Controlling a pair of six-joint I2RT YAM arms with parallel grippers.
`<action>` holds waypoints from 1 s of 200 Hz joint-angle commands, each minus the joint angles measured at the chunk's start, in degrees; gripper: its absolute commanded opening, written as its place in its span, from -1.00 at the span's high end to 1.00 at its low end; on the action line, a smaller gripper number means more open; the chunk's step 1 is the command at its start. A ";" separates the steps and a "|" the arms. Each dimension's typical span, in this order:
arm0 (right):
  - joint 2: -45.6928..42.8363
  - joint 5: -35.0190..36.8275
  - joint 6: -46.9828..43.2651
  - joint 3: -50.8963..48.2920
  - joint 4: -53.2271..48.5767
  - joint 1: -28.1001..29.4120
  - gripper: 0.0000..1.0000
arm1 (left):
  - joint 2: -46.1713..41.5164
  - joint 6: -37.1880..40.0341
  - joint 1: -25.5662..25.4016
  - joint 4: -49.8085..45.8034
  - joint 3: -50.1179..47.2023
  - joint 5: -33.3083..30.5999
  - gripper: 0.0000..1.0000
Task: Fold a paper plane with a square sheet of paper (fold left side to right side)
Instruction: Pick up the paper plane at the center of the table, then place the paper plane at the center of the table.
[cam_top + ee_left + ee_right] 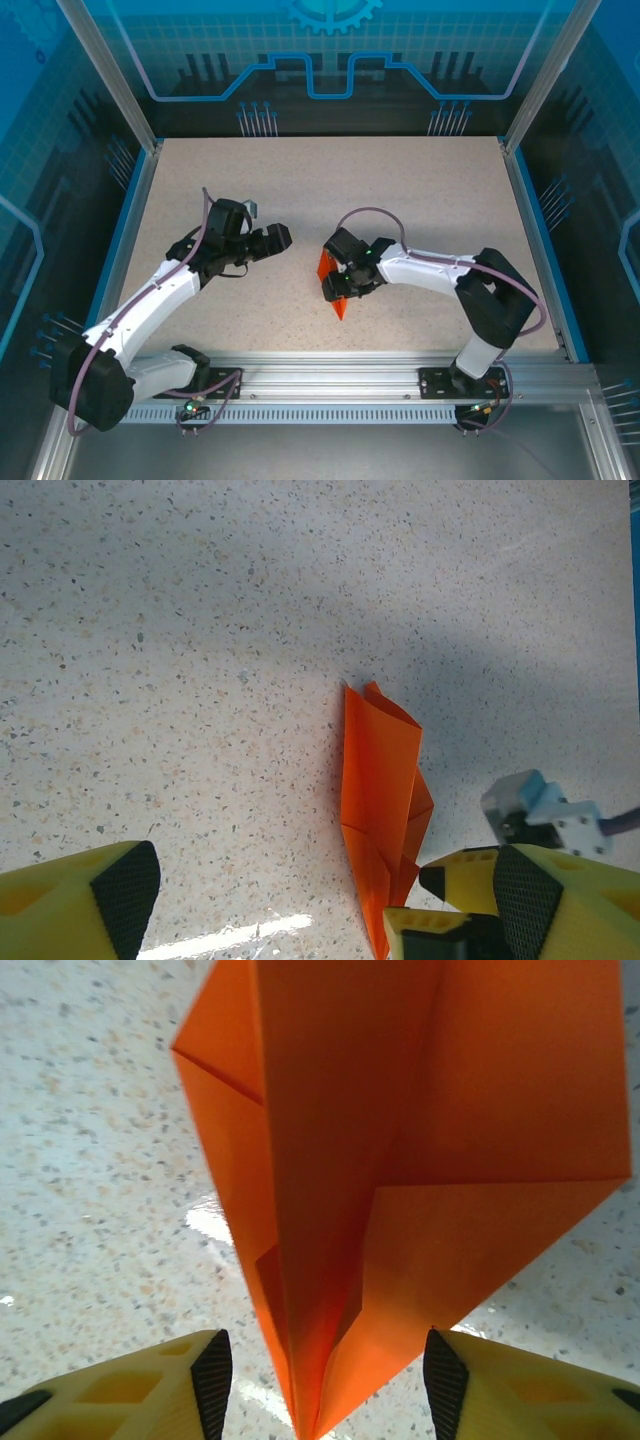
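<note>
Paper plane [339,305], bright orange and folded to a slim point, rests on the speckled counter [400,190] near its middle. Right fingers [212,1385] stand spread on either side of its pointed end without pinching it. Left fingers [125,895] are spread wide too, holding nothing, near the plane's left side but apart from it. At the plane's wide end the layers gape slightly.

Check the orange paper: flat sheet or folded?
Folded. The orange paper is a narrow pointed shape with stacked layers and sharp creases, not a flat square.
</note>
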 commanded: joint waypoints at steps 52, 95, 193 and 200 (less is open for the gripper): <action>4.83 1.92 -0.80 4.56 -2.55 0.86 0.50 | -0.87 1.49 1.09 -1.48 0.03 -1.31 -0.81; 3.89 2.84 -1.27 9.66 -6.35 -1.36 0.90 | -1.03 3.25 1.35 -2.73 1.36 -1.29 -0.85; 23.34 6.05 -7.64 43.61 -24.20 -17.45 0.89 | -0.82 5.44 1.66 -4.47 1.76 -0.79 -0.93; 25.14 6.32 -8.00 45.70 -25.22 -18.04 0.89 | -0.81 5.48 1.69 -4.51 1.59 -0.75 -0.93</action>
